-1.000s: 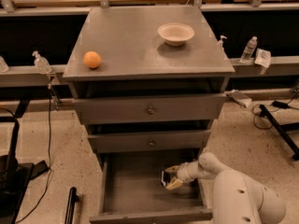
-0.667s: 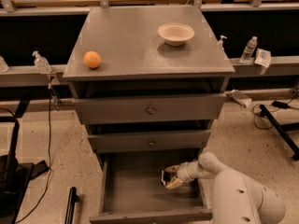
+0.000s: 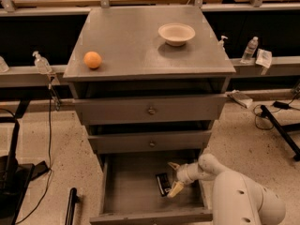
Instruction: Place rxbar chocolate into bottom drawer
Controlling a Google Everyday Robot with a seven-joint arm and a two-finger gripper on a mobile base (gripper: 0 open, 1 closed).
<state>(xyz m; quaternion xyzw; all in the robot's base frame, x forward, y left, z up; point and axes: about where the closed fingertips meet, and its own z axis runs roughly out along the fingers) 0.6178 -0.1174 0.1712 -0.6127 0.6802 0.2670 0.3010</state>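
The rxbar chocolate [image 3: 162,184], a dark flat bar with a small white patch, lies on the floor of the open bottom drawer [image 3: 126,191], towards its right side. My gripper [image 3: 174,178] is inside the drawer just right of the bar. Its two pale fingers are spread apart, one above and one below the bar's right end, and they hold nothing. My white arm [image 3: 234,196] reaches in from the lower right.
An orange [image 3: 93,60] and a white bowl [image 3: 176,33] sit on the cabinet top [image 3: 140,41]. The two upper drawers with round knobs [image 3: 151,110] are nearly shut. Bottles stand on side ledges. Cables and a black stand lie on the floor.
The gripper was shut on the bar inside the drawer; now its fingers have opened and the bar lies on the drawer floor just left of them.
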